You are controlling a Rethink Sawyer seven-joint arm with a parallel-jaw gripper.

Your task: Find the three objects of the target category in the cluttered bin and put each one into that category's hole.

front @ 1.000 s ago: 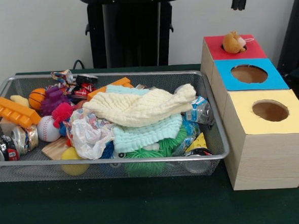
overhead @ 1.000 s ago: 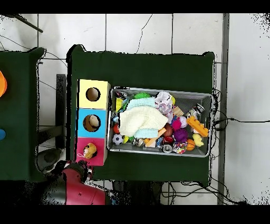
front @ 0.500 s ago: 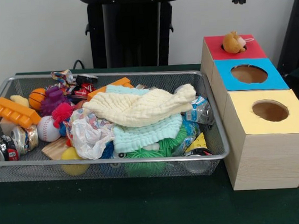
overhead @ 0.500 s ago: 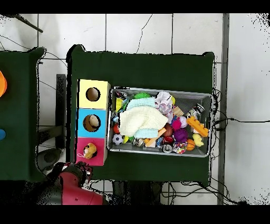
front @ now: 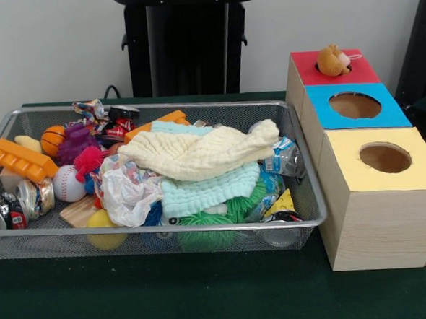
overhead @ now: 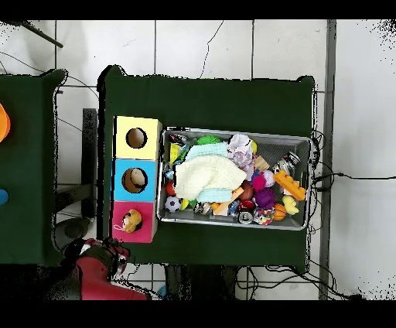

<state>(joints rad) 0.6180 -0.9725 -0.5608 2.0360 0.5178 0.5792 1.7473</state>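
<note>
on the red box (front: 323, 69), one plush toy (front: 333, 60).

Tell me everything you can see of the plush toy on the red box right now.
The plush toy is small, tan-orange, soft and furry-looking, with rounded ears or limbs on top. It sits at the hole of the red-topped box, the farthest of the three boxes in the front view, covering most of the opening rather than dropped through. The overhead view shows it lying over the hole, with a paler patch. Nothing else touches it, and no gripper is near it.
</note>
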